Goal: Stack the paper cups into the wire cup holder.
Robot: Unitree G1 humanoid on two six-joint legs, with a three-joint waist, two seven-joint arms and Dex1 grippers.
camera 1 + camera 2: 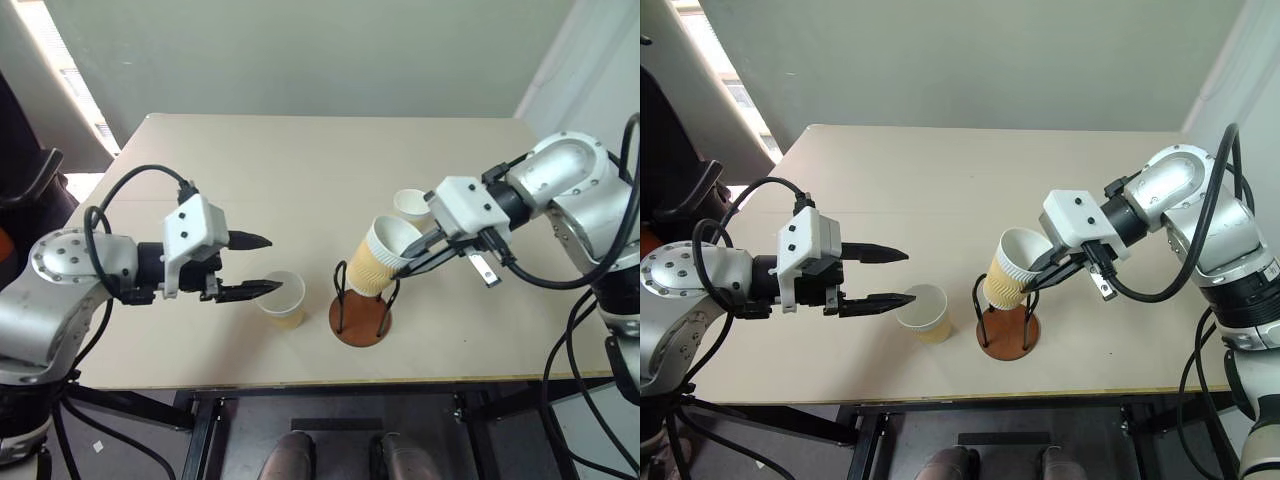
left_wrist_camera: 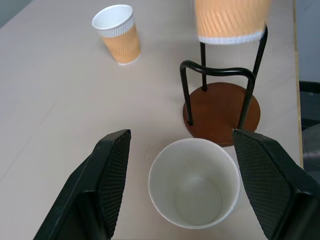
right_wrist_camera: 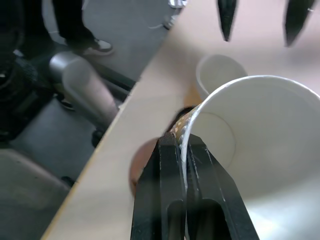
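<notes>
My right gripper [image 1: 408, 262] is shut on the rim of a paper cup [image 1: 380, 257], one finger inside and one outside. That cup hangs tilted just above the wire cup holder [image 1: 360, 318], whose black loops rise from a round reddish-brown base near the table's front edge. A second paper cup [image 1: 283, 300] stands upright left of the holder. My left gripper [image 1: 272, 264] is open and hovers at this cup's left side; in the left wrist view the cup [image 2: 194, 182] lies between the fingers [image 2: 112, 170], untouched. A third paper cup [image 1: 411, 204] stands upright behind the holder.
The tan table [image 1: 300, 170] stretches bare toward the far wall. Its front edge [image 1: 330, 382] runs close below the holder and the left cup. A dark chair [image 1: 25, 175] stands off the table's left side.
</notes>
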